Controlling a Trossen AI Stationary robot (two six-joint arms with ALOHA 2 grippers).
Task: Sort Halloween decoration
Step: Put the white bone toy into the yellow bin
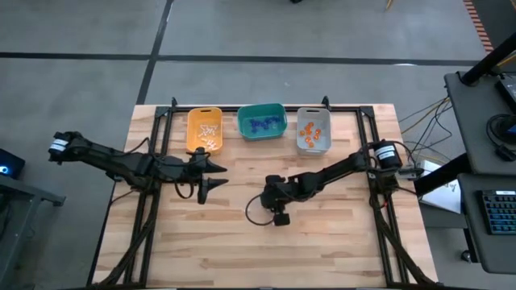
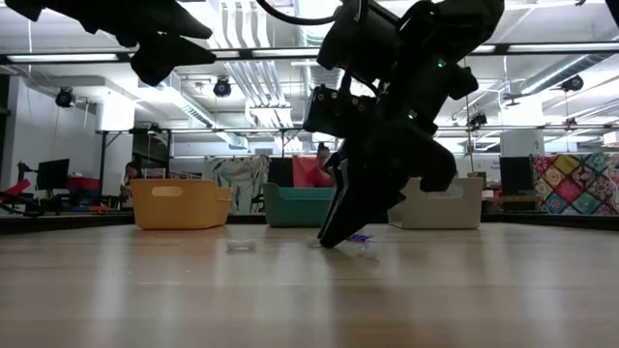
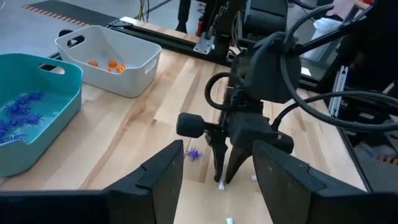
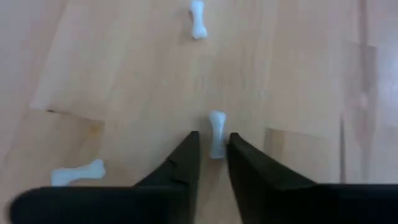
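Right gripper (image 4: 211, 158): lowered onto the bare middle of the table (image 1: 339, 242), fingertips either side of a white bone trinket (image 4: 217, 134); jaws nearly clenched on it, though a firm grasp cannot be confirmed. Judged to be the pick step, the narrow gap suited to so small a piece.
Loose trinkets near it: two further white bones, one (image 4: 76, 173) beside the fingers, one (image 4: 197, 18) farther off; a purple spider (image 3: 194, 153) just beside the gripper. All await sorting.
Left gripper (image 1: 211, 175): hovering above the table near the yellow bin, jaws released and empty; a waiting post clear of the working arm.
Yellow bin (image 1: 205, 129): far edge, holds white pieces.
Teal bin (image 1: 261, 121): centre of the row, holds purple-blue spiders.
Grey bin (image 1: 314, 131): right of the row, holds orange pieces.
Sorting is by colour; the bone likely belongs in the yellow bin
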